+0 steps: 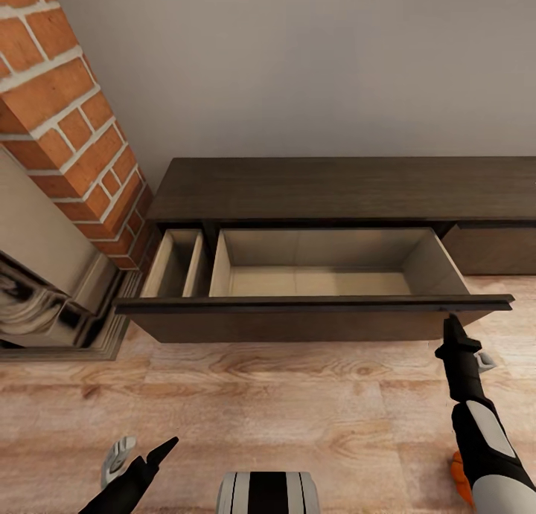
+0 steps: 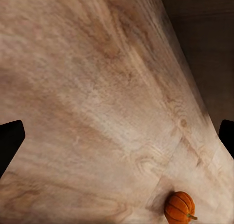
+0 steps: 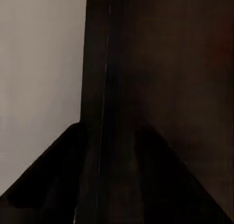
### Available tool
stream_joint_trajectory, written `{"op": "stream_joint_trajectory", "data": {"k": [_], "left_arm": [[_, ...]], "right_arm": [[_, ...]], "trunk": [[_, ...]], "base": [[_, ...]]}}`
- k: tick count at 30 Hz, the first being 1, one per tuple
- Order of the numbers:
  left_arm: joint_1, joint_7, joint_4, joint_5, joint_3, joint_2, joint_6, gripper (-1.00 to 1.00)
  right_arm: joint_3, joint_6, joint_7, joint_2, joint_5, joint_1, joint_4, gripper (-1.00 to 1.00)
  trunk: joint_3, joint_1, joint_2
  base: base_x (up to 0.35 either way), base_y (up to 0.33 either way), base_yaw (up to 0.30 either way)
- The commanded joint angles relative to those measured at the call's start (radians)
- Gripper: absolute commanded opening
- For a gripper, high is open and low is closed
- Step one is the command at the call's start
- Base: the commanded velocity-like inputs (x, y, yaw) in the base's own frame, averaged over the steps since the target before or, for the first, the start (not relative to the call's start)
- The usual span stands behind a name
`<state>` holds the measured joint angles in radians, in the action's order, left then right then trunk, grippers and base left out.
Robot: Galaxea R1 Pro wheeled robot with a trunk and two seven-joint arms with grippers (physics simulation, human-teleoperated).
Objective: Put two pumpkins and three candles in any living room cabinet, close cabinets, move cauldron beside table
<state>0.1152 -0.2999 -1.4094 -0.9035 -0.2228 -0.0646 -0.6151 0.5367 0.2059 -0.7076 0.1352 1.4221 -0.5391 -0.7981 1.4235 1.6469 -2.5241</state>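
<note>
R pincer [image 1: 451,325] at cabinet [image 1: 320,317] drawer front, closed on its edge

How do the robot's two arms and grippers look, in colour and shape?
The right arm has a glossy black shell with light grey panels. The right gripper is black, slim and pointed. The left gripper is also black and tapered, with a grey part beside it.

You face a home living room: low dark wood cabinet [image 1: 350,190], drawer [image 1: 313,287] pulled open, against a plain grey wall [image 1: 313,60]; brick fireplace [image 1: 71,127] at your left; pale wood-plank floor [image 1: 283,395]; small pumpkin [image 2: 179,207] on it.
</note>
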Motion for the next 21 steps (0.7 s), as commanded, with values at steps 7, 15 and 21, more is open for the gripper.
{"op": "stream_joint_trajectory", "data": {"k": [7,15,21], "left_arm": [[0.0,-0.001,0.0,-0.005,-0.001,0.0,-0.007,1.0],[0.0,-0.001,-0.001,-0.011,-0.002,-0.004,-0.011,1.0],[0.0,0.006,-0.002,-0.008,-0.003,-0.001,-0.013,1.0]], "right_arm": [[0.002,0.01,-0.005,0.0,0.011,0.002,0.0,1.0],[0.002,0.011,-0.003,-0.001,0.011,0.002,0.0,1.0],[0.002,0.009,-0.007,-0.004,0.011,0.003,-0.008,1.0]], "trunk": [[0.0,0.0,0.0],[-0.007,-0.001,0.0],[-0.031,-0.004,0.002]], "base": [[-0.001,0.0,0.0],[0.0,0.0,0.0],[0.0,0.0,0.0]]}}
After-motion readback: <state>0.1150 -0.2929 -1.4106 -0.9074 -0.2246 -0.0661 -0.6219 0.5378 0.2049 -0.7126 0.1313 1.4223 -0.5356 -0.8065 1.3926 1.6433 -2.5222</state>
